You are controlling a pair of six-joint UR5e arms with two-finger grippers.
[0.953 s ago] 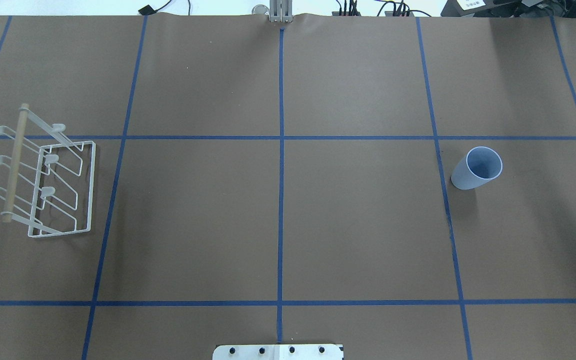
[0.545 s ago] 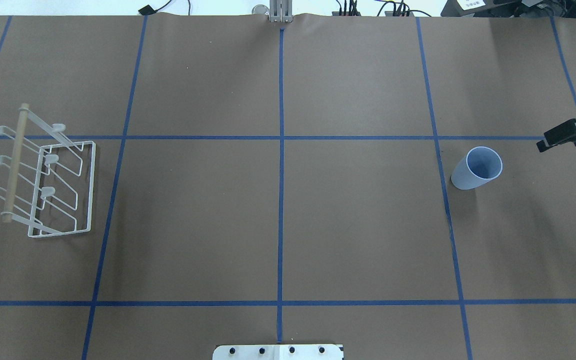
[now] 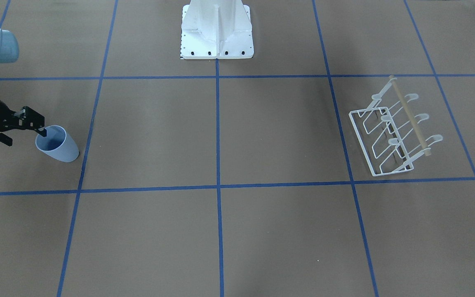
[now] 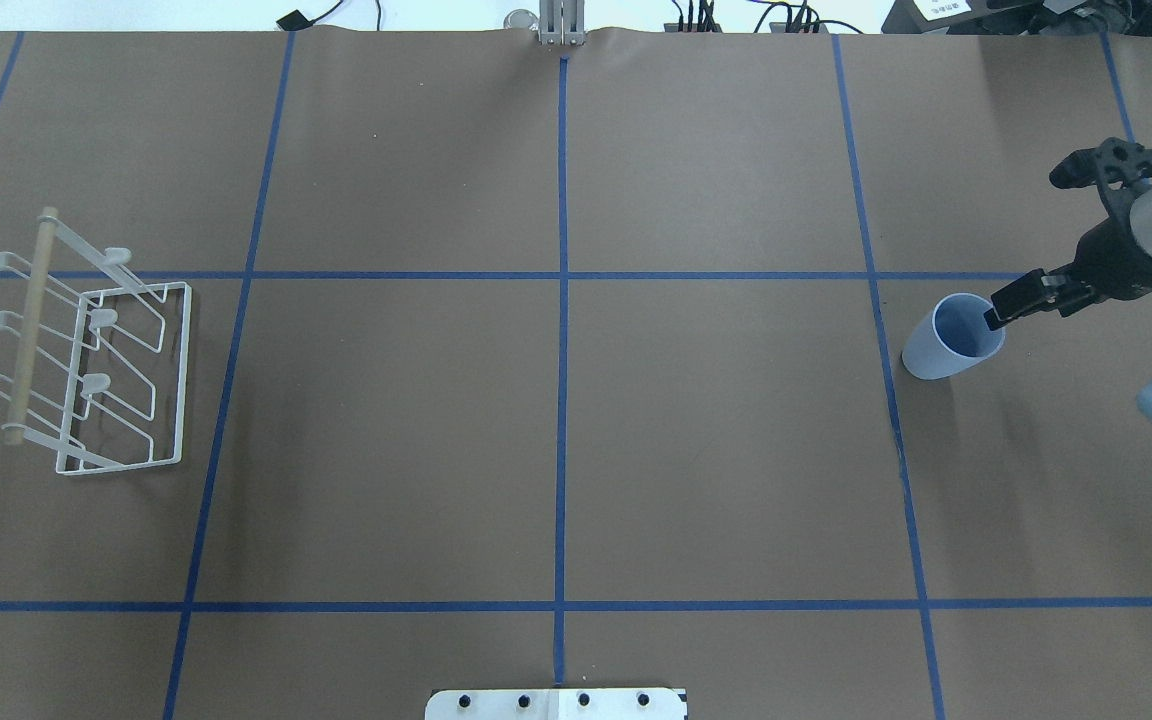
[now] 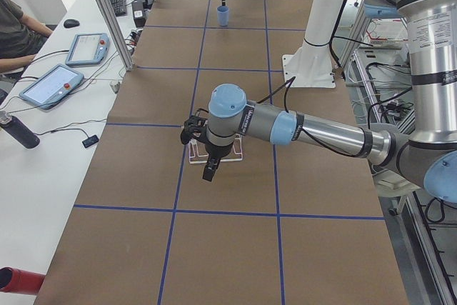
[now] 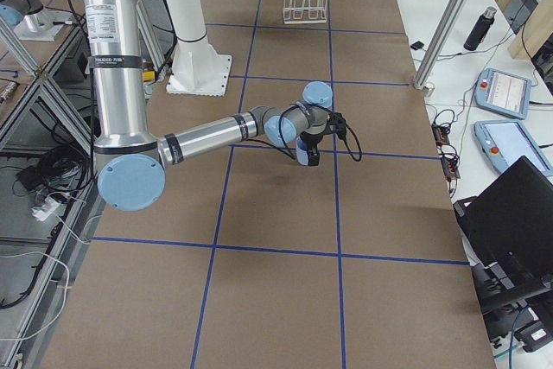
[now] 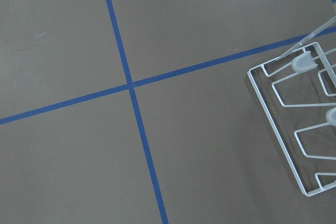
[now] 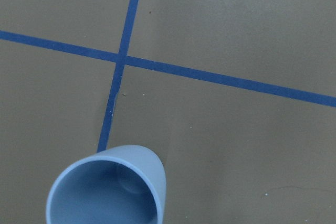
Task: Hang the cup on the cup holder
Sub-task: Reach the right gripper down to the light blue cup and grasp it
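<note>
**A:** The cup (image 4: 946,345) stands upright, mouth up, on the brown table cover (image 4: 716,450), with a blue tape line (image 4: 891,400) just beside it. We judge it light, stiff and smooth. Its taper could let a squeeze on the sides slip off.

**B:** So we would take it at the rim, with the wall pinched between the fingers. The right gripper (image 4: 998,315) hangs at the cup, one dark fingertip (image 3: 41,132) dipped inside the rim on the side away from the cup holder (image 4: 86,340).

**A:** How wide is that claw?

**B:** It is wide open, though only that one finger shows plainly.

**A:** And farther out from the cup?

**B:** The cup holder sits well apart from the cup, across the table on the robot's left. The left gripper (image 5: 208,175) hovers over or just beside it, and we cannot tell which, but it is open. We judge that arm could crowd the prongs. The cup also needs turning mouth down first.
</note>
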